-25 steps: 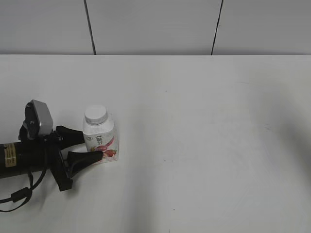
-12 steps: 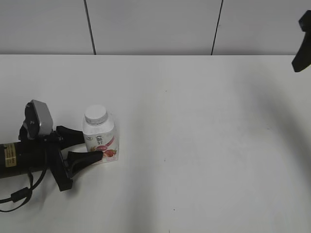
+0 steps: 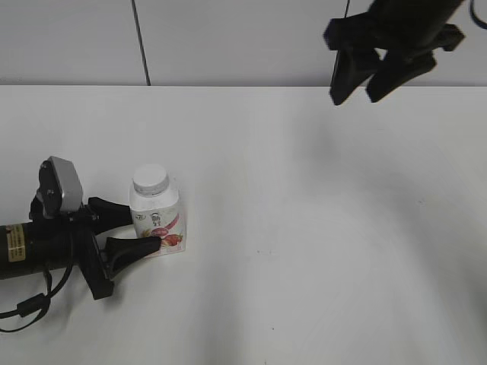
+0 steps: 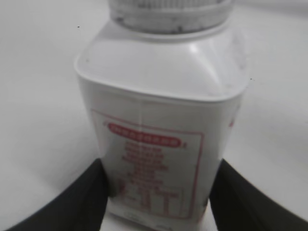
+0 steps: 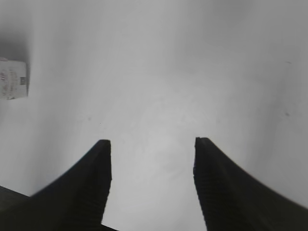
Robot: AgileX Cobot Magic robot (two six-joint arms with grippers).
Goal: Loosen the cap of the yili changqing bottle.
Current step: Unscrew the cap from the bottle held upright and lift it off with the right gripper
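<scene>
The yili changqing bottle stands upright on the white table at the left, white with a pink-red strawberry label. Its white ribbed cap sits on the neck. My left gripper is part open around the bottle's lower body, one finger on each side. In the left wrist view the bottle fills the frame, the cap's rim shows at the top, and the gripper is around its base. My right gripper is open and empty, high above the table at the upper right. In the right wrist view its fingers are spread and the bottle is far left.
The white table stretches to the right of the bottle. A grey panelled wall rises behind its far edge.
My right arm has come into the exterior view from the upper right and moved left. The left gripper and the bottle have not moved.
</scene>
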